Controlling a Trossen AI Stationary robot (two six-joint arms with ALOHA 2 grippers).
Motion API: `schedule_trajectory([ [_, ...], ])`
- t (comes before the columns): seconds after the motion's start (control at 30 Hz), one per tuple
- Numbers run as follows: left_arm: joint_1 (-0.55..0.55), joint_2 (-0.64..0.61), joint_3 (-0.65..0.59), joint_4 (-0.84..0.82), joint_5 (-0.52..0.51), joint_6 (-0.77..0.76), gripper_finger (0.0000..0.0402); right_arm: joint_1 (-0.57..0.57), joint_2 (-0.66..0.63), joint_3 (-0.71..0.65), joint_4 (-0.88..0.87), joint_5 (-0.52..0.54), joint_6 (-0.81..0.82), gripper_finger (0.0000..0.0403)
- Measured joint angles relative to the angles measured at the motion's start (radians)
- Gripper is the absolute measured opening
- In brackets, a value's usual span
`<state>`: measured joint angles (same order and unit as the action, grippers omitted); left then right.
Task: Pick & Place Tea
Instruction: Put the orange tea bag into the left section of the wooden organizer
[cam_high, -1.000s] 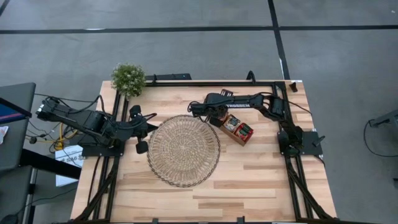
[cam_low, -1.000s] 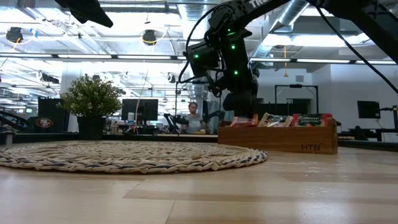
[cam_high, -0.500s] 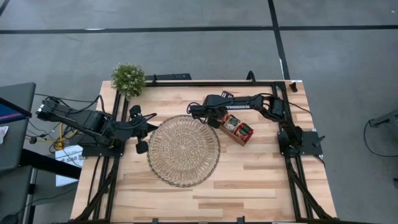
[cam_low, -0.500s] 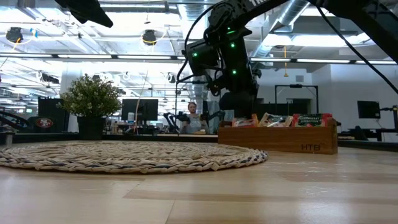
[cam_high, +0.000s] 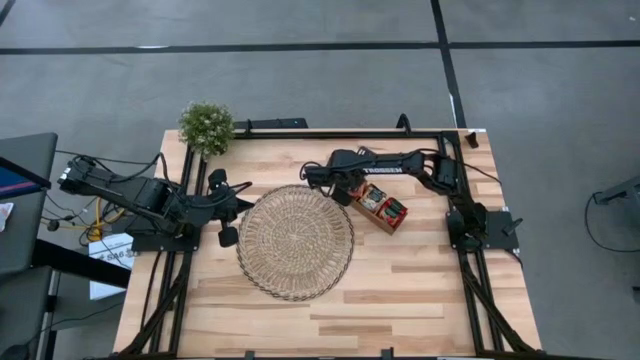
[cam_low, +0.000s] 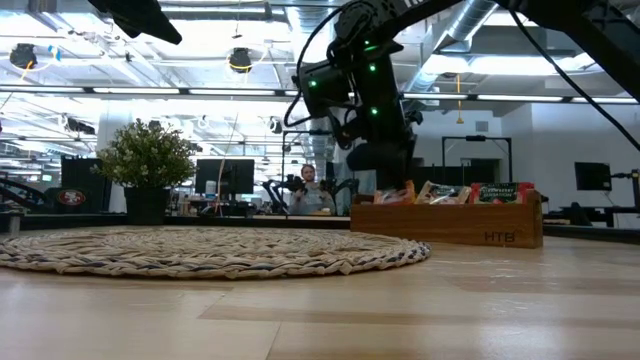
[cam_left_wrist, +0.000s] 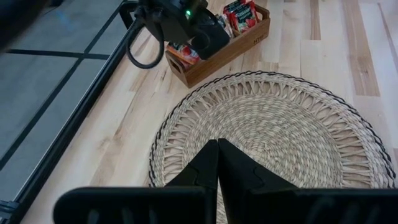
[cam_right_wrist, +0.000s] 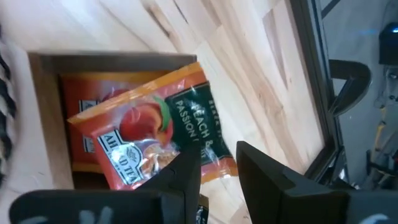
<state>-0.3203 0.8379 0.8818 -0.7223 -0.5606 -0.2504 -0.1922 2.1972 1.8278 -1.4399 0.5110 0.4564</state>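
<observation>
Right gripper (cam_high: 340, 190) now sits about as high over the wooden tray (cam_high: 380, 207) as a sec ago, above a red-orange tea sachet (cam_right_wrist: 146, 137); little moves. Landmark = wicker mat (cam_high: 295, 241). Left of mat: left gripper (cam_high: 238, 205) waits just beside mat's edge, fingers (cam_left_wrist: 214, 165) pressed together, holding nothing; potted plant (cam_high: 207, 127) off the mat's far-left side. Right of mat: tray just beside the mat's far-right edge, more tea sachets (cam_high: 385, 206) standing in it. Right gripper hangs over the tray end nearest the mat, fingers (cam_right_wrist: 186, 171) narrow, part open above the red-orange sachet, not yet gripping it. Person (cam_low: 310, 190) in the room behind the table
</observation>
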Motion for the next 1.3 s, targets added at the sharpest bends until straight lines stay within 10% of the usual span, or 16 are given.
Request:
schedule_trajectory([
  [1.3, 0.000, 0.000, 0.000, 0.000, 0.001, -0.008, 0.0000, 0.032, 0.000, -0.024, -0.025, -0.092, -0.229, 0.0095],
])
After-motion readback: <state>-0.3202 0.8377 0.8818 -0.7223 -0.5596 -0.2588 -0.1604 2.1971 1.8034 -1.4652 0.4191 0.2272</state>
